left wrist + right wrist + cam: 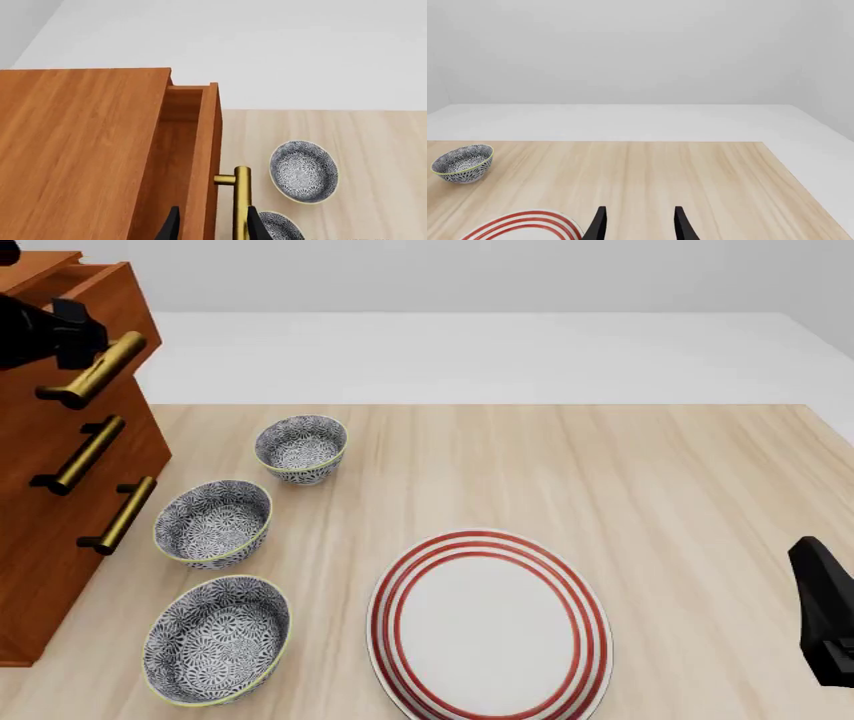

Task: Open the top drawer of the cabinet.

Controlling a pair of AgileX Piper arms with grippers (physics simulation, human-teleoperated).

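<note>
The cabinet (34, 570) stands at the table's left edge; its flat top (73, 150) fills much of the left wrist view. The top drawer (134, 308) juts a little out of the cabinet, so a narrow gap into its inside shows behind its front panel (208, 135). My left gripper (213, 226) is open and straddles that panel and the brass bar handle (241, 200): one finger is inside the drawer, the other outside the handle. From the front it is a dark shape (51, 328) by the handle (96, 372). My right gripper (639, 226) hangs open over bare table at the near right (827, 625).
Three patterned bowls (302, 448) (214, 523) (218, 638) sit in a row just right of the cabinet. A red-ringed white plate (489, 625) lies at the near centre. The two lower drawers' handles (83, 455) (120, 515) stick out below the top one.
</note>
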